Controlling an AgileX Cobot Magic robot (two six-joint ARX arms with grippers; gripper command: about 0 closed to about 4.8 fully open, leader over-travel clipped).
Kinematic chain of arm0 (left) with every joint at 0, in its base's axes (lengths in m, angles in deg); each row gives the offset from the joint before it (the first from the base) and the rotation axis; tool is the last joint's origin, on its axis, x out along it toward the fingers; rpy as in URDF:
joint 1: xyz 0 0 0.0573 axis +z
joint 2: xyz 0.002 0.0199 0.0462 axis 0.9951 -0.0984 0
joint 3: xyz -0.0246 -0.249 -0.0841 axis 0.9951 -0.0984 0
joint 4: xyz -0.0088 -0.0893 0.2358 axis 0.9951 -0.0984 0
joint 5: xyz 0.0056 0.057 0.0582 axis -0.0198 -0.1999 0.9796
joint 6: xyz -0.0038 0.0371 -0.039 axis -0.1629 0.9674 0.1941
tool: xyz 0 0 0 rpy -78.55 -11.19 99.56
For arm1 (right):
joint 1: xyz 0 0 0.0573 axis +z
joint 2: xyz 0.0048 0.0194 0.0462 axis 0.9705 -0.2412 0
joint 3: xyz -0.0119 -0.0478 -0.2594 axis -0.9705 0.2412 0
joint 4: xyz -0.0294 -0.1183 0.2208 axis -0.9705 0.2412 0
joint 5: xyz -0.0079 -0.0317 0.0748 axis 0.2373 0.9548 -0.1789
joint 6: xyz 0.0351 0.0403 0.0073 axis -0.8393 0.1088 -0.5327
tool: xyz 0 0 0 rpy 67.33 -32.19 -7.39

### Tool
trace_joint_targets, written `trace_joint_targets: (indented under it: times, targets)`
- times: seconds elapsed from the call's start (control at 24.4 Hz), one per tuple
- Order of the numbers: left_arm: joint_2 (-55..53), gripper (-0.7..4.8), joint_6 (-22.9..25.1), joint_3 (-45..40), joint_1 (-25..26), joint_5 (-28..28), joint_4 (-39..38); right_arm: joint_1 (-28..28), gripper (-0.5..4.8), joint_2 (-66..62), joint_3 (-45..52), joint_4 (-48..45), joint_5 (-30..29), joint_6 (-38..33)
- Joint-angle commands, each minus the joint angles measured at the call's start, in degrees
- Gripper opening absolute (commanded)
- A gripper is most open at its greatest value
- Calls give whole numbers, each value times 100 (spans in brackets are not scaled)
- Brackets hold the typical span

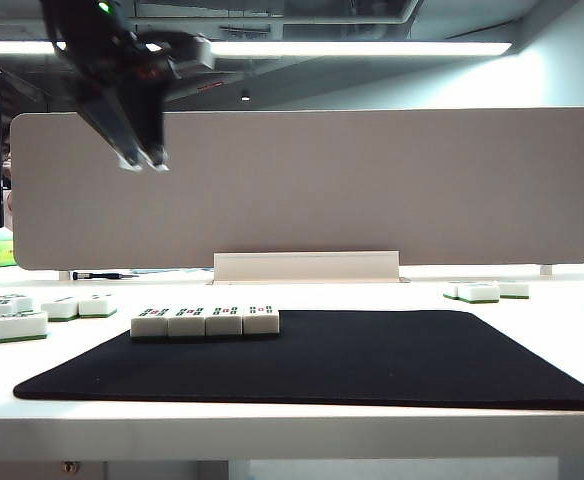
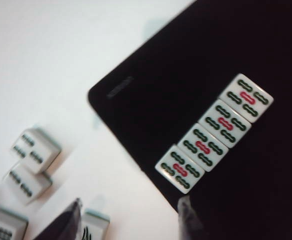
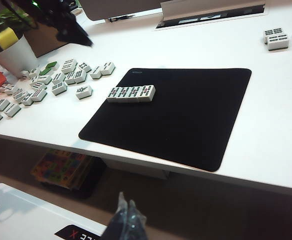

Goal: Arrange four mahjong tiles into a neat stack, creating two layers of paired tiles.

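Observation:
The four mahjong tiles point(image 1: 205, 320) lie face up in a single straight row, side by side, near the back left corner of the black mat point(image 1: 372, 365). The same row of tiles point(image 2: 213, 132) shows in the left wrist view and again point(image 3: 131, 93) in the right wrist view. My left gripper point(image 1: 142, 158) hangs high in the air above the table's left part, well clear of the row. Its fingers stand apart around the gripper point(image 2: 128, 220), nothing between them. My right gripper point(image 3: 126, 207) is shut and empty, held high off the table's near edge.
Many loose tiles point(image 1: 32, 312) lie on the white table left of the mat, and a few more tiles point(image 1: 487, 291) sit at the back right. A beige divider panel point(image 1: 302, 190) stands along the back. A white plant pot point(image 3: 16, 52) stands at the far left.

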Motion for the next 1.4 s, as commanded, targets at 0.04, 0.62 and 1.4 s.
trace_joint_targets:
  times: [0.04, 0.62, 1.4]
  targets:
    - [-229, 250, 1025, 44, -299, 35, -98, 0, -1, 72, -17, -68, 2, 24]
    - [-1176, 316, 2682, 37, -507, -269, -452, 0, -1, 72, -17, -63, 2, 22]
    - [-1666, 377, 3191, 35, -507, -212, -133, 0, -1, 72, -17, -63, 2, 20]
